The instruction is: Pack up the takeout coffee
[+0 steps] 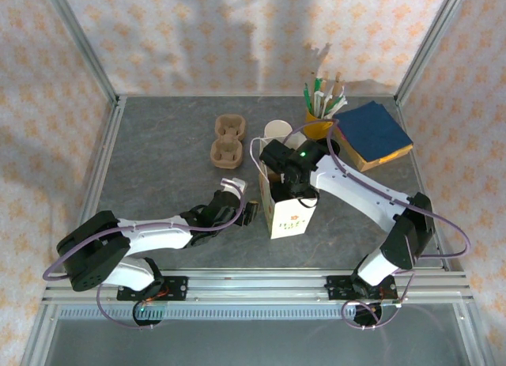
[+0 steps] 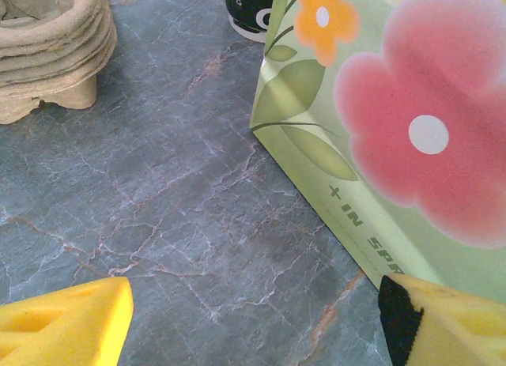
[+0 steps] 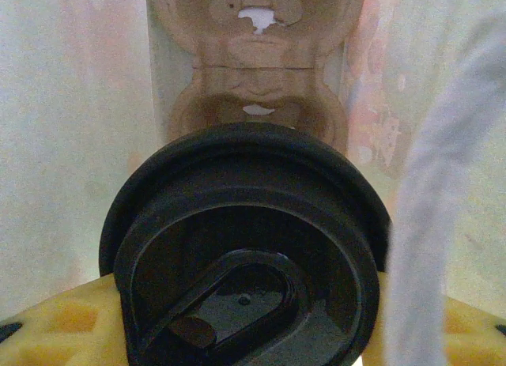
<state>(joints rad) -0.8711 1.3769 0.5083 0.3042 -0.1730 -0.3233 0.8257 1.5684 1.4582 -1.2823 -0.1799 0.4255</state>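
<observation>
The black lid of the takeout coffee (image 3: 245,279) is closest, its cup held upright by the right pincer (image 3: 253,338) inside the bag (image 1: 291,216) toward the surface's near edge, the brown tray (image 3: 257,66) below it; the left pincer (image 2: 253,326) is wide open beside the bag.
</observation>
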